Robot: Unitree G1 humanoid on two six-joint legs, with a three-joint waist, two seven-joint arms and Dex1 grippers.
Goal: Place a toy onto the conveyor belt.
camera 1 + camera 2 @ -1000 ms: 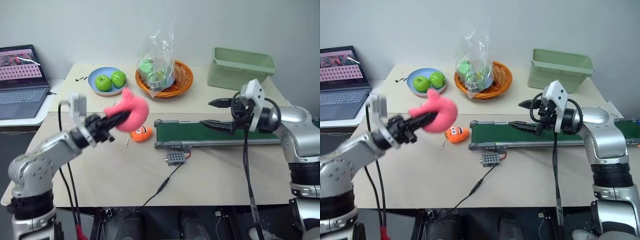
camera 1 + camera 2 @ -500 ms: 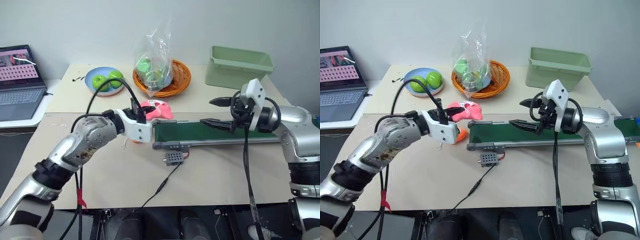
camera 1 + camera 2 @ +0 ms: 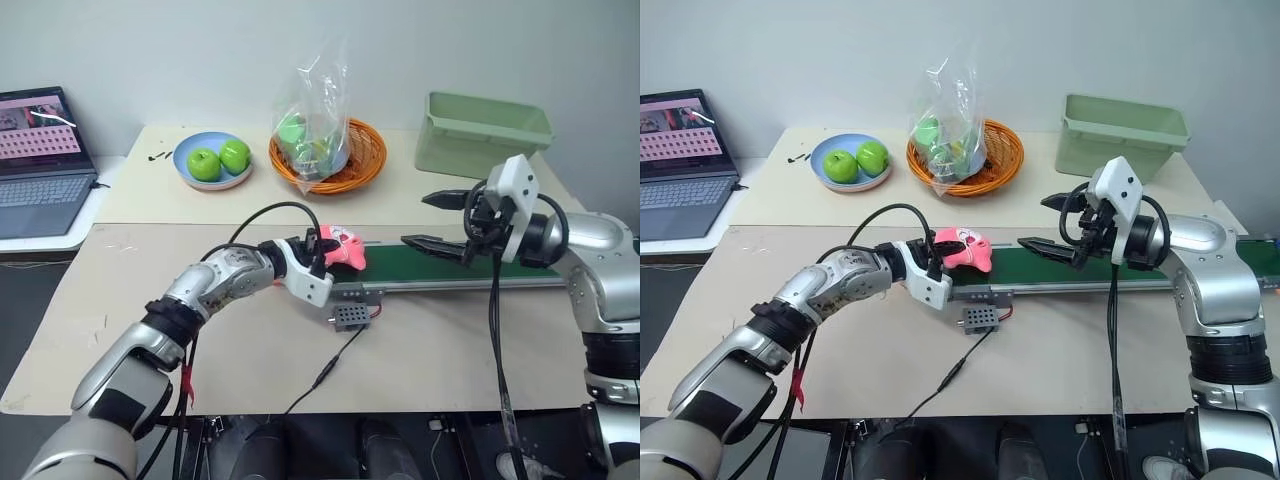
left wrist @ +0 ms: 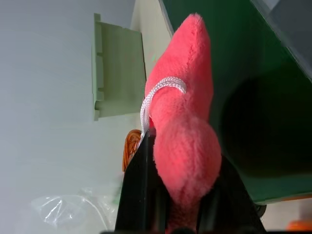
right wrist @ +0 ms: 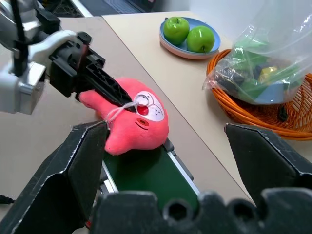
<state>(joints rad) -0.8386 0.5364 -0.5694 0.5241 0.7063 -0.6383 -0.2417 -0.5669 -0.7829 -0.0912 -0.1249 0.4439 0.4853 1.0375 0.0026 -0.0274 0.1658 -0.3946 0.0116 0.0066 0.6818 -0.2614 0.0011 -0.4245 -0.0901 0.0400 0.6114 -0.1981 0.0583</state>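
Note:
The toy (image 3: 342,250) is a pink plush with a small face and a white loop. My left gripper (image 3: 322,256) is shut on it and holds it at the left end of the conveyor belt (image 3: 400,265), a dark green strip in a grey frame. The right wrist view shows the toy (image 5: 136,122) low over the belt (image 5: 146,170); whether it rests on the belt I cannot tell. In the left wrist view the plush (image 4: 183,131) is pinched between the black fingers (image 4: 139,190). My right gripper (image 3: 415,220) hovers open over the belt, to the right of the toy.
A small grey wired box (image 3: 350,316) sits in front of the belt with a cable running to the table's front edge. At the back stand a blue plate of green apples (image 3: 212,162), an orange basket with a plastic bag (image 3: 325,150) and a pale green bin (image 3: 480,132). A laptop (image 3: 40,160) is at far left.
My left arm has swung to the right and lowered, carrying the toy from above the table's left part to the belt's left end. The right gripper has stayed where it was.

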